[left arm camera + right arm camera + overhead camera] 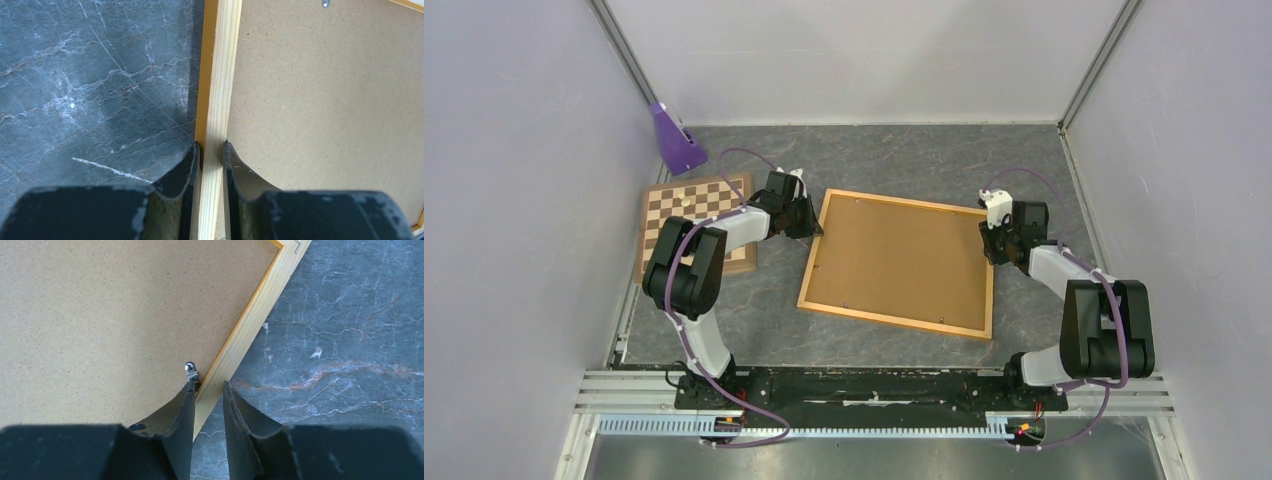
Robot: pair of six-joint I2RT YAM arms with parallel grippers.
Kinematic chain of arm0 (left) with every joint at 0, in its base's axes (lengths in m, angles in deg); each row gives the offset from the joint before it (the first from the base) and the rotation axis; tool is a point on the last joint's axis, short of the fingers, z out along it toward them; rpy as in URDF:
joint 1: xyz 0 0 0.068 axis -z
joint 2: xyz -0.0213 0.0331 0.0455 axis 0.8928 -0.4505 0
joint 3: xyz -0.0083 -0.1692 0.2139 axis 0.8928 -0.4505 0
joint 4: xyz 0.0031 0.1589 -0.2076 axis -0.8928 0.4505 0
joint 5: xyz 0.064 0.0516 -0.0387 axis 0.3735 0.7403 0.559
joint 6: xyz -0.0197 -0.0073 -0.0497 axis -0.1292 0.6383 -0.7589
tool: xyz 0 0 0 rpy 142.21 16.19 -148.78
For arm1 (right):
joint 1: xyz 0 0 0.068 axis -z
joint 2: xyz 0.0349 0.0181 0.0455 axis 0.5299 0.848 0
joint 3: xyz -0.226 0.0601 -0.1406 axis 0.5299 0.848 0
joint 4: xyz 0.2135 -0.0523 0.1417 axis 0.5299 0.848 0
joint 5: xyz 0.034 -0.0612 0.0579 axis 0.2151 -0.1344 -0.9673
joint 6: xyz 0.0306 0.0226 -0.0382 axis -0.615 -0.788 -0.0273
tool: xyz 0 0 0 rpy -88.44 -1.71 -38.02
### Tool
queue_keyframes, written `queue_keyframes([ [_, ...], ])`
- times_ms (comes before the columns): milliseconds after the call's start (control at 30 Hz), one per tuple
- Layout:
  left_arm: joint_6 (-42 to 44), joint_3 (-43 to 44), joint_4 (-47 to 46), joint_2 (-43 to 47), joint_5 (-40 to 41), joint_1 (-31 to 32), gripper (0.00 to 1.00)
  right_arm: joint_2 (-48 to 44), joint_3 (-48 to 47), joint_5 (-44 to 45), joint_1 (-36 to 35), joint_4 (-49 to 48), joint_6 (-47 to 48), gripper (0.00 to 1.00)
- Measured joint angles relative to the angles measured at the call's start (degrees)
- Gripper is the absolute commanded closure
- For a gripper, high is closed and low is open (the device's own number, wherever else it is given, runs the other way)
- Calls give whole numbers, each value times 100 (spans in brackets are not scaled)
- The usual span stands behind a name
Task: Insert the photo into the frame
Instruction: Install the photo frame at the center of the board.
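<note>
The frame (894,321) lies back-up in the middle of the table, its brown fibreboard back (894,262) facing me. The photo is out of view. My left gripper (809,222) is at the frame's left rail. In the left wrist view the left gripper (210,145) is shut on the pale wooden rail (222,75), one finger on each side. My right gripper (992,245) is at the right rail. In the right wrist view the right gripper (207,383) has both fingertips against the slanting rail (255,315), just beside a small metal clip (190,368).
A brown-and-white chessboard (689,205) lies left of the frame, partly under the left arm. A purple wedge-shaped object (674,140) stands at the back left. Grey walls close in the marbled table (904,155) on three sides.
</note>
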Motion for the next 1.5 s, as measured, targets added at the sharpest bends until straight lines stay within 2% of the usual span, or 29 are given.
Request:
queue_keyframes([
  [133,0,0,-7,0,-11,11,98,9,63,66,0,-223,52,81],
  [233,0,0,-9,-2,-11,22,98,9,122,83,0,-376,87,81],
  [400,0,0,-15,-4,-17,26,98,9,160,87,0,-479,131,65],
  [600,0,0,-15,-4,-17,28,98,11,175,-52,-2,-450,234,62],
  [967,0,0,-15,-4,-15,31,98,39,175,13,0,-490,293,71],
  [1500,0,2,-39,-15,-13,72,98,28,557,140,-4,-1388,437,96],
])
